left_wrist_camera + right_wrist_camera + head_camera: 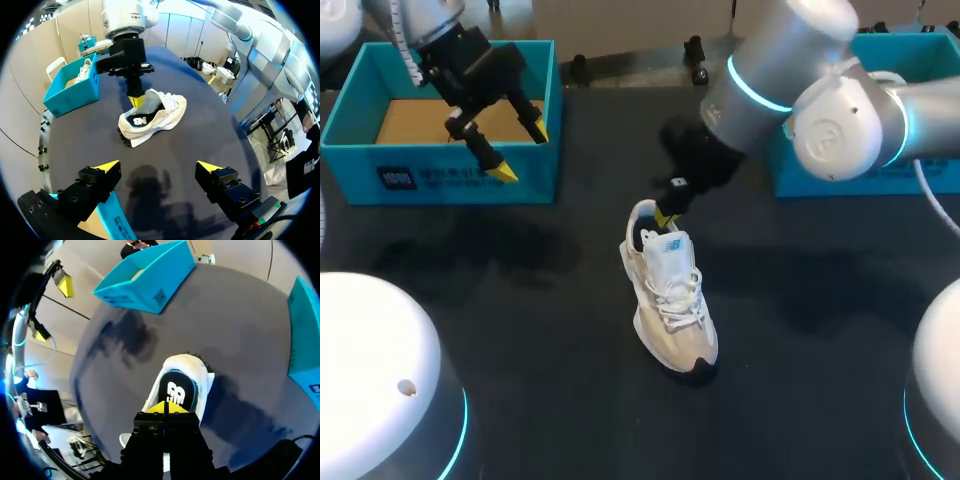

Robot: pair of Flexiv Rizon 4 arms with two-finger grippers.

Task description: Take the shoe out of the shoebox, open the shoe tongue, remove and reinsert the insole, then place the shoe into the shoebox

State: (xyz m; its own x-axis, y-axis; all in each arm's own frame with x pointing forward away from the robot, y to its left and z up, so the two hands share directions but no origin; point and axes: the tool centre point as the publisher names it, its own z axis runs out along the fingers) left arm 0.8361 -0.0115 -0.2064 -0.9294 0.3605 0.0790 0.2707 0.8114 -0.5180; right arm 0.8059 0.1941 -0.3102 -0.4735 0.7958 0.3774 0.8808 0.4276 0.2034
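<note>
A white lace-up shoe (672, 300) stands on the dark table, toe toward the front edge. Its black insole (176, 390) lies inside. My right gripper (665, 215) is shut, its yellow tips together at the heel end of the shoe's opening (165, 407); whether they pinch anything is hidden. From the left wrist view the right gripper (136, 100) dips into the shoe (155, 117). My left gripper (520, 150) hangs open over the front wall of the left blue shoebox (440, 180), holding nothing (159, 167).
A second blue box (930, 60) stands at the back right behind my right arm; from the left wrist view this box (75, 87) holds another white shoe. The left box (150, 280) shows a brown cardboard floor.
</note>
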